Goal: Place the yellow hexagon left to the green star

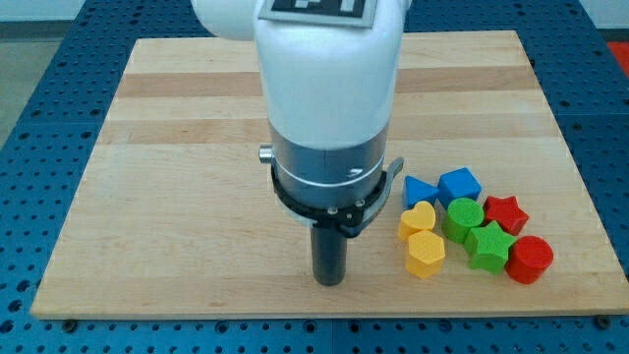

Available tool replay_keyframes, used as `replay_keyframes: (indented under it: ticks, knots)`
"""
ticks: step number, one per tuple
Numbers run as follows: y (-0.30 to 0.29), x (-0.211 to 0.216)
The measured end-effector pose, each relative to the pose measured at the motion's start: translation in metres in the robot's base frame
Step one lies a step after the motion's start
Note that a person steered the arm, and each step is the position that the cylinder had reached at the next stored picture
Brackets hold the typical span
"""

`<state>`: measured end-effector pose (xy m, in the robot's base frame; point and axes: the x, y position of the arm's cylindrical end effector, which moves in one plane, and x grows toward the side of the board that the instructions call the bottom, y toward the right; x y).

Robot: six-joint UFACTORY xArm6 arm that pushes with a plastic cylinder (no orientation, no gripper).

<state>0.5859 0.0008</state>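
The yellow hexagon [426, 254] lies near the view's bottom right, in a cluster of blocks. The green star [487, 245] lies just to its right, about touching it. My tip [329, 279] is on the board to the left of the yellow hexagon, with a gap of bare wood between them. The arm's white and grey body [329, 108] hangs over the board's middle and hides what is behind it.
The cluster also holds a yellow heart [417, 220], a green round block [462, 214], a blue triangle-like block [418, 190], a blue cube [459, 185], a red star [505, 211] and a red round block [531, 260]. The wooden board [167, 147] ends just below the cluster.
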Motion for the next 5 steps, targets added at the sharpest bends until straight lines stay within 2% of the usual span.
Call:
replay_keyframes:
  ticks: [5]
  knots:
    - [0.09,-0.002]
